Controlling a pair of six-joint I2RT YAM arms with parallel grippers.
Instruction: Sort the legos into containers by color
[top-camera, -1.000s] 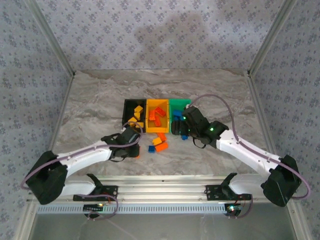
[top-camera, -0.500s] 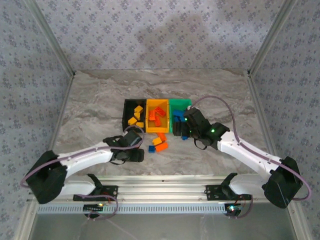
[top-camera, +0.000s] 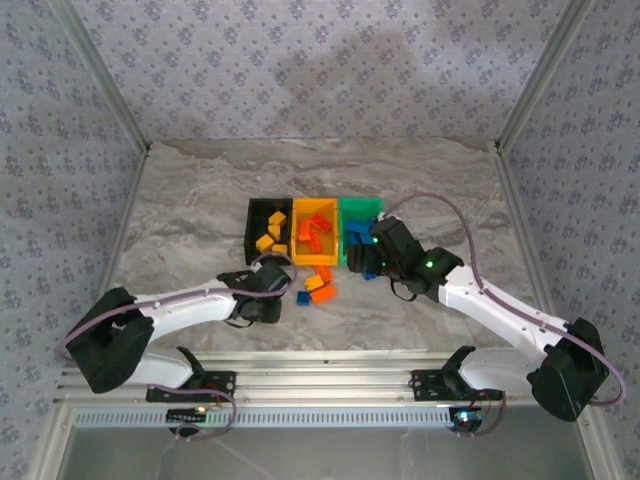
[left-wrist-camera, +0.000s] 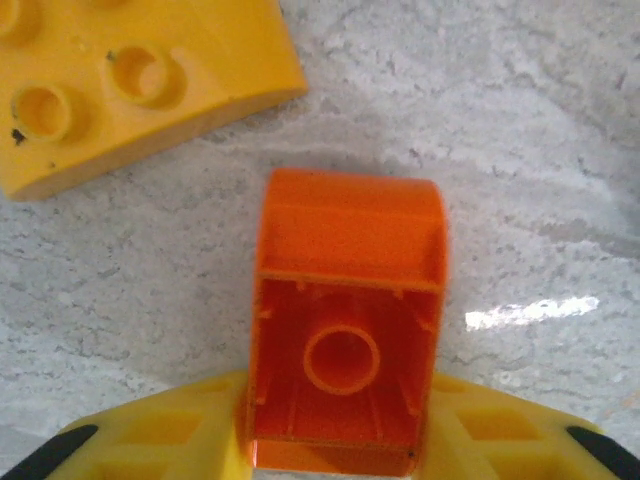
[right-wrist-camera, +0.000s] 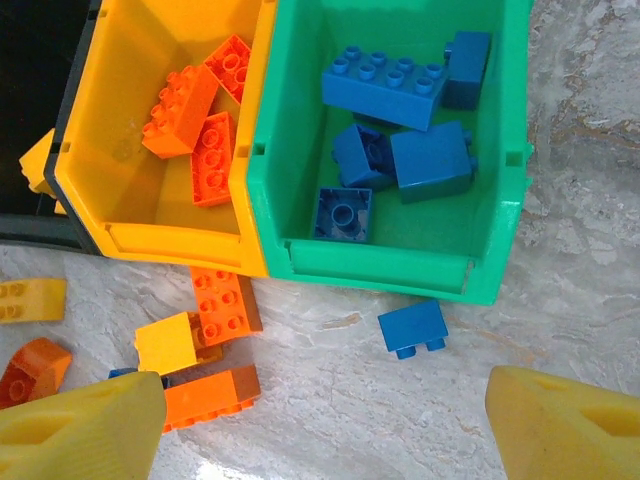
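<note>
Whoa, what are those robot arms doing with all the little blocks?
They're sorting plastic studded bricks by colour. The left gripper pinches a small orange-red brick near a loose yellow brick. The right gripper hangs open over a small blue brick lying before the green plastic bin. Blue bricks sit in that bin, orange ones in the yellow-orange bin, yellow ones in the black bin. A few lie outside.

Left wrist view: the yellow brick (left-wrist-camera: 120, 90) runs off the top and left edges; the orange brick (left-wrist-camera: 345, 300) has its near end sunk between the fingers (left-wrist-camera: 160, 445) of the left gripper (left-wrist-camera: 340, 450), themselves cut by the bottom edge; right wrist view: the black bin (right-wrist-camera: 35, 230) is cropped at the left.
</note>
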